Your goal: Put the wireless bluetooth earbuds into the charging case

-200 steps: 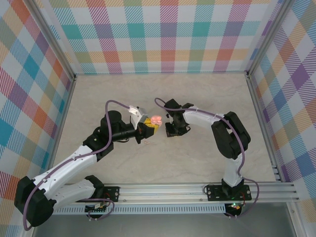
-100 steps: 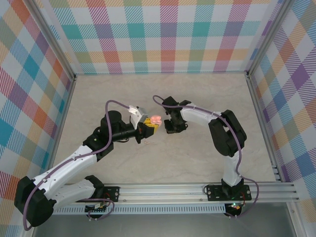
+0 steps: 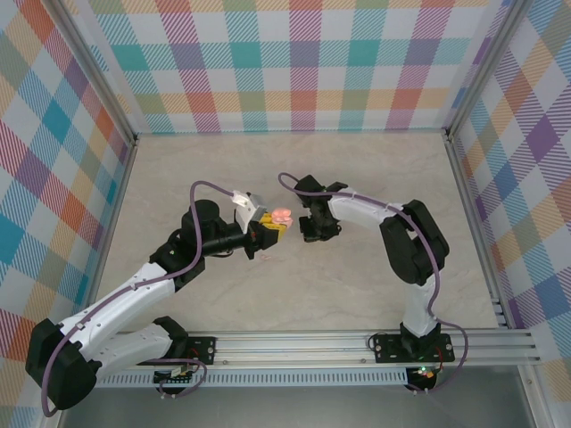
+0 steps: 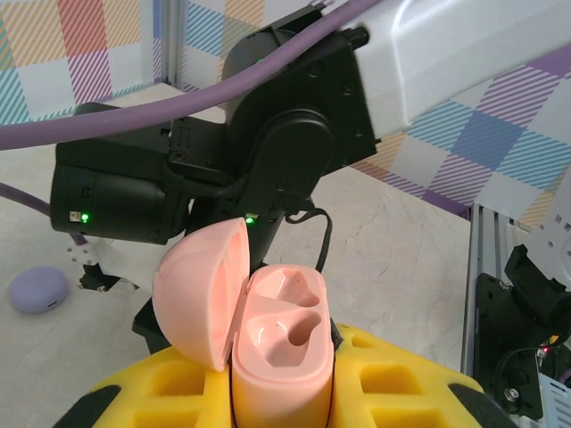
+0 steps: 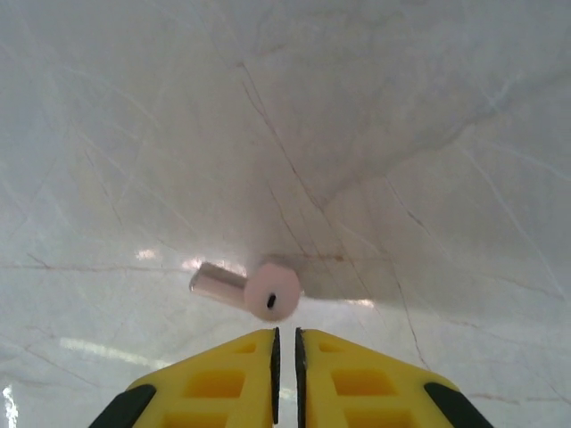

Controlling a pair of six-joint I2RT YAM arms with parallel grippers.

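On marble tabletop point(image 5: 419, 125), pale pink round-headed earbud point(image 5: 264, 293).

There is one pale pink earbud point(image 5: 254, 292) on the one desk point(image 5: 401, 134), at eleven o'clock from the right gripper point(image 5: 285, 343) in the right wrist view. The left wrist view has one pink charging case point(image 4: 281, 357), which has one lid point(image 4: 201, 299) and two sockets point(image 4: 290, 334). One purple rounded object point(image 4: 38, 290) lies at nine o'clock from it. From above there are two arms, the left arm point(image 3: 134, 294) and the right arm point(image 3: 406, 241), and two grippers counting the left gripper point(image 3: 272, 227).
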